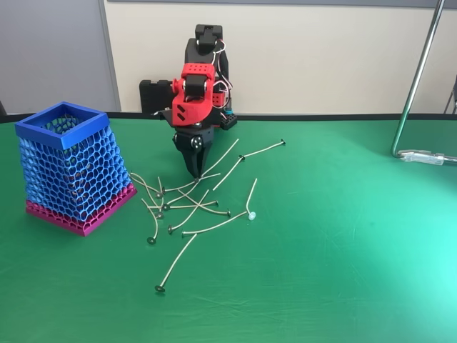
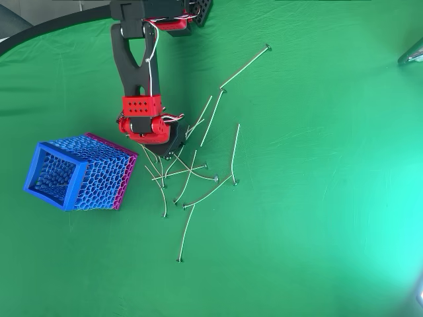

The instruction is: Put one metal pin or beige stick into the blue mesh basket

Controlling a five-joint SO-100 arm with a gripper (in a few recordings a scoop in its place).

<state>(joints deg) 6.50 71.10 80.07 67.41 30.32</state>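
The blue mesh basket [image 1: 78, 179] stands at the left on its pink base band, square rim up; the overhead view shows its mesh wall [image 2: 99, 175]. Several thin beige sticks [image 1: 187, 206] with small round heads lie crossed in a loose pile on the green cloth right of it [image 2: 188, 178]. My red and black gripper [image 1: 194, 171] points straight down with its tips at the pile's far edge [image 2: 169, 153], beside one long stick [image 1: 221, 157]. The jaws look closed to a point. Whether a stick is pinched between them is too fine to make out.
A single stick [image 1: 177, 266] lies apart toward the front, another [image 1: 264, 148] toward the back right. A metal pole [image 1: 415, 86] with a clamp foot [image 1: 428, 156] stands at the right. The arm's base [image 1: 207, 50] sits at the table's back edge.
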